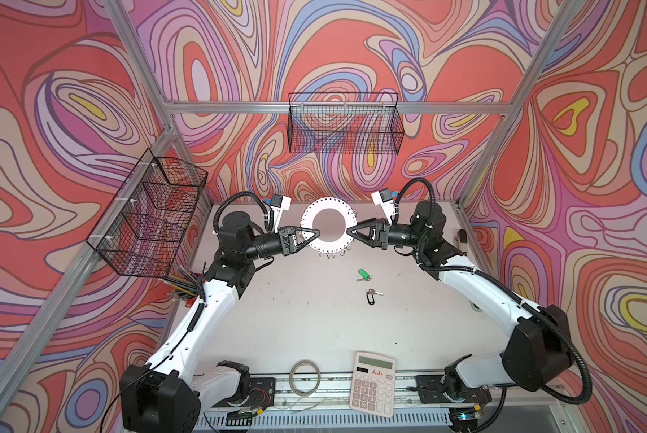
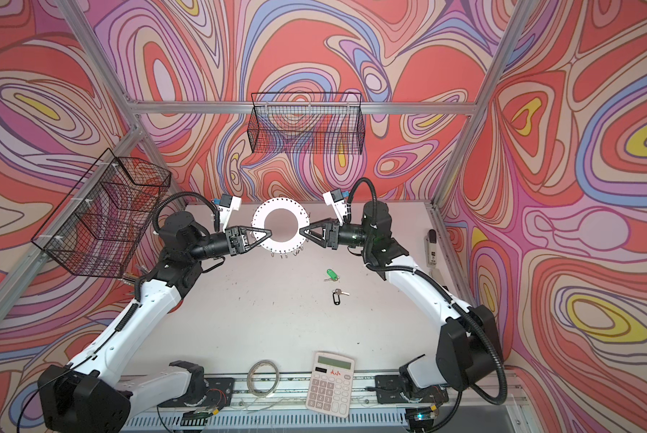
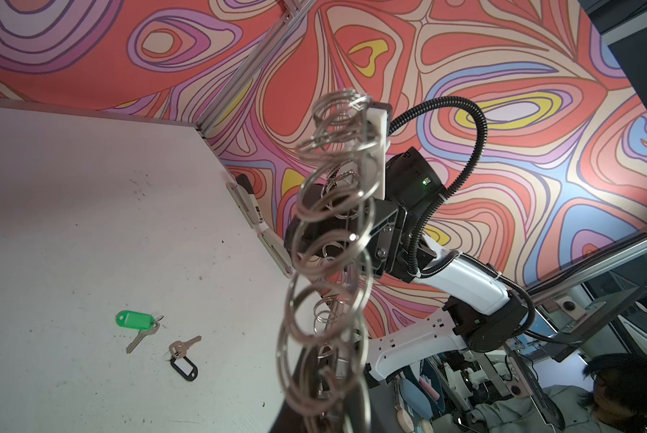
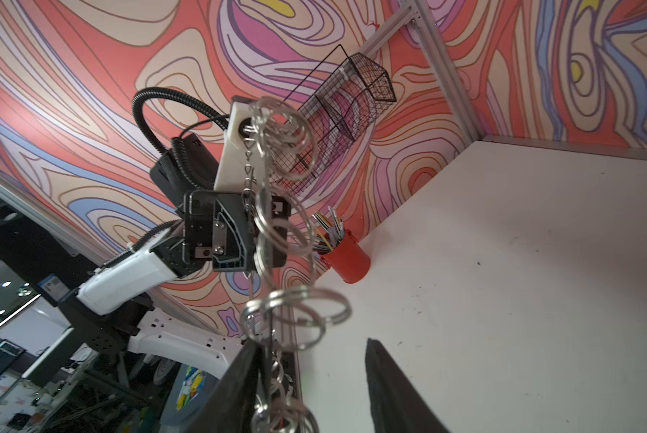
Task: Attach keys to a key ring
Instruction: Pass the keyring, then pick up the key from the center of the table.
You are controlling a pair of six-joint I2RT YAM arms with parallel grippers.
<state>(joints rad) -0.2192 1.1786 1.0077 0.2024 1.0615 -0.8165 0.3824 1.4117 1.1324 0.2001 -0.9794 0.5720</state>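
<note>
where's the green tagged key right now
In both top views the green-tagged key lies flat on the table, toward the right arm's side, between the held-up key ring and the black-tagged key.

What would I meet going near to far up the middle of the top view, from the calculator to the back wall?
calculator → black-tagged key → green-tagged key → key ring → wire basket

Keys (image 1: 363,274) on table (image 1: 295,318) before key ring (image 1: 327,205)
</note>
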